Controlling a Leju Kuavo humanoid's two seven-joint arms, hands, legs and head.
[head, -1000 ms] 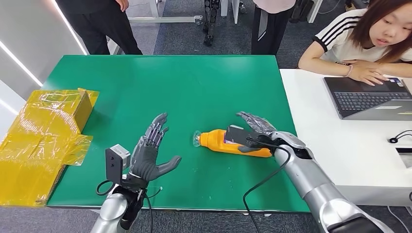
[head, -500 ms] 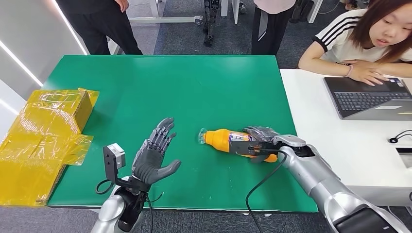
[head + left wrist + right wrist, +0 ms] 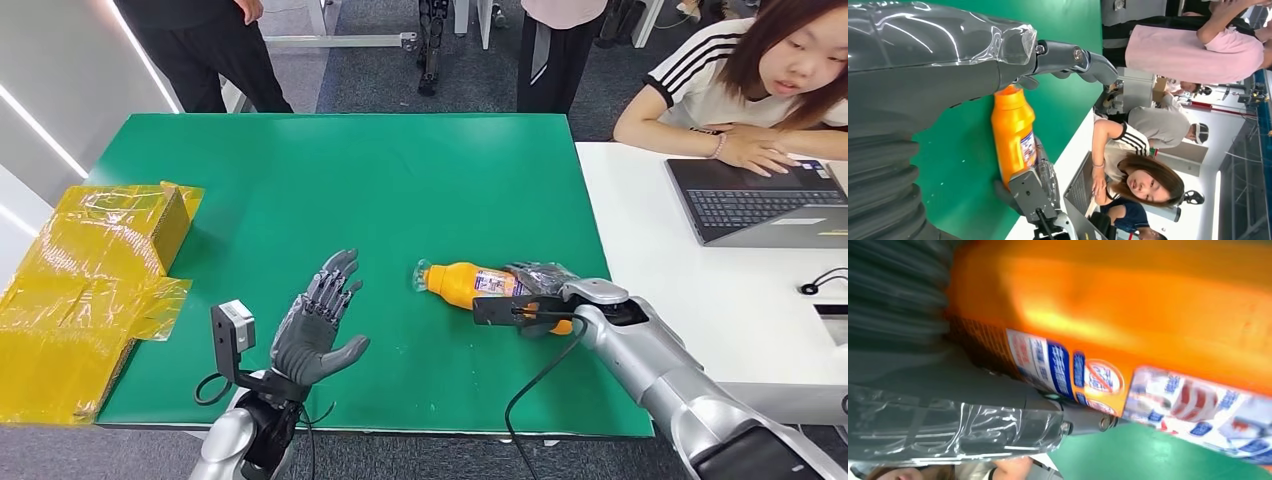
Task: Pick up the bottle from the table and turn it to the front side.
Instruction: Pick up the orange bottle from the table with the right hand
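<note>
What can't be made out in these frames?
- Head view: base of the orange bottle is hidden under the right hand.
- Right wrist view: label text is blurred, unreadable.
- Left wrist view: the bottle's cap is hidden behind the left hand.

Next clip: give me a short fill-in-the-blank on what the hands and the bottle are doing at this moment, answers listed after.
1. The orange plastic bottle lies on its ____ on the green table.
2. The bottle is gripped by the robot's ____ hand.
3. The left hand holds nothing and its fingers are ____.
4. The yellow cardboard box sits at the table's ____ edge.

Missing words: side; right; apart; left
</note>
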